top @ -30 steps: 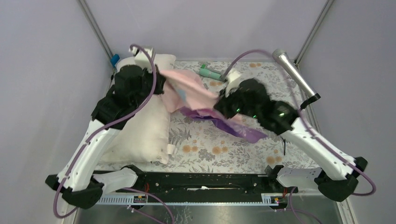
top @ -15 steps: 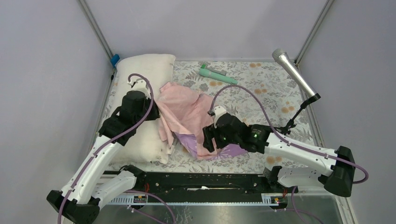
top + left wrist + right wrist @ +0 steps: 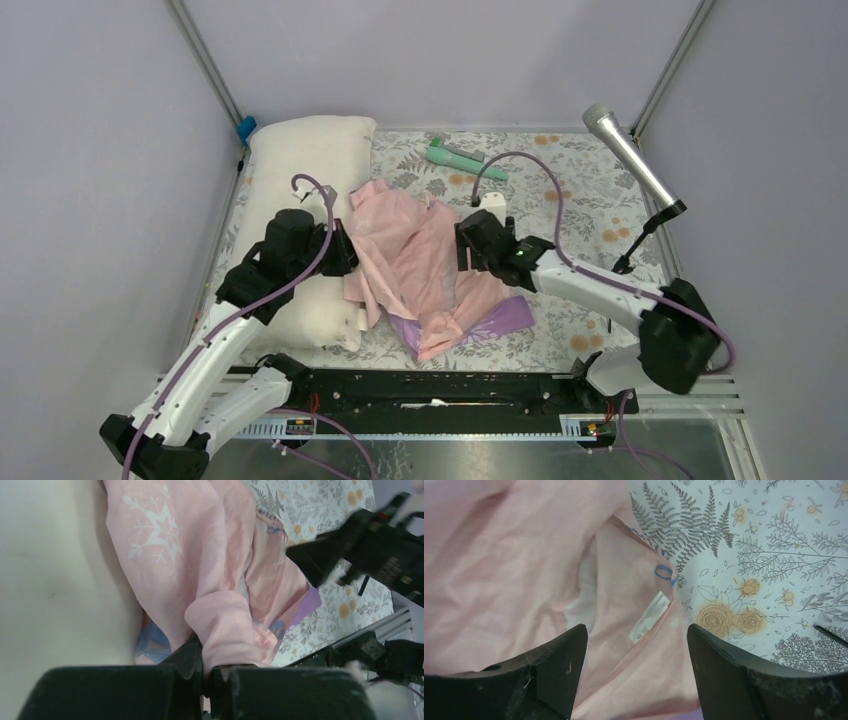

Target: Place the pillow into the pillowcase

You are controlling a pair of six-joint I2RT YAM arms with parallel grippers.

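Pillow (image 3: 310, 160) lies lengthwise along the left edge of the table (image 3: 580, 210), from the far left corner towards the near edge, on the floral cloth (image 3: 440, 300). A small white tag (image 3: 363, 321) hangs at its near right corner; no print on it can be made out.

The left gripper (image 3: 206, 667) sits over the right side of the pillow and is clamped on a bunched fold of the pillowcase (image 3: 415, 255), the pink fabric pinched between the closed fingers. A white snowflake print (image 3: 155, 530) shows on the cloth just beyond that grip.

The pillowcase is crumpled in the middle of the table. Its left part overlaps the pillow's right edge, and its purple lining (image 3: 500, 318) is exposed towards the near edge. The pillow is wholly outside it.

The right gripper (image 3: 636, 650) stands at the right side of the pillowcase with its fingers spread wide, holding nothing. Below it lie a seam and a small white label (image 3: 649, 617), whose print is too small to read. Blue writing (image 3: 663, 571) beside the seam is cut off by a fold and is illegible.

A green tube (image 3: 465, 157) lies near the far edge. A microphone (image 3: 630, 155) stands at the right edge.
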